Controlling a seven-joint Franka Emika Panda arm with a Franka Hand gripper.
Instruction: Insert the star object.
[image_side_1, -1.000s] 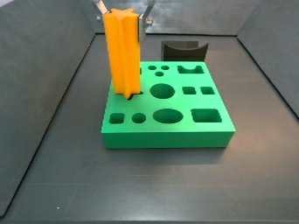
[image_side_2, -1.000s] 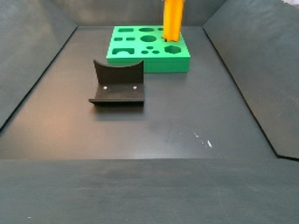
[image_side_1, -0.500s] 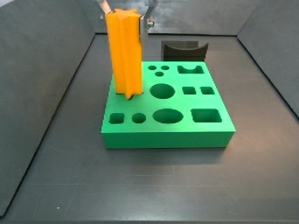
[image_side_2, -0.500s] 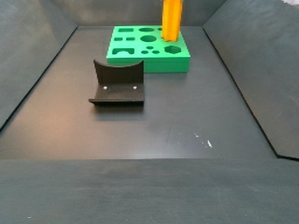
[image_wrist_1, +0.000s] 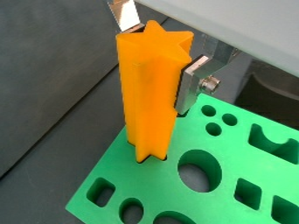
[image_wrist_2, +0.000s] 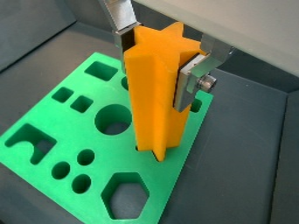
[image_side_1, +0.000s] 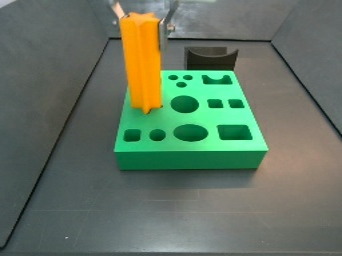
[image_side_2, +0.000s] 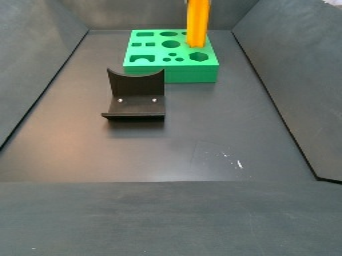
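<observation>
The star object (image_wrist_1: 149, 101) is a tall bright orange prism with ridged sides. It stands upright with its lower end at a hole midway along one side of the green block (image_wrist_1: 193, 197); how deep it sits I cannot tell. My gripper (image_wrist_1: 158, 52) is shut on its upper end, one silver finger on each side, which also shows in a wrist view (image_wrist_2: 160, 61). In both side views the star object (image_side_1: 140, 60) (image_side_2: 198, 22) rises from the green block (image_side_1: 201, 148) (image_side_2: 160, 63). The gripper (image_side_1: 147, 14) is at the frame's upper edge.
The green block has several other shaped holes, round, square, hexagonal and arched. The dark fixture (image_side_2: 134, 97) with a curved notch (image_side_1: 210, 57) stands on the dark floor apart from the block; it also shows behind the block. Sloped dark walls surround the floor.
</observation>
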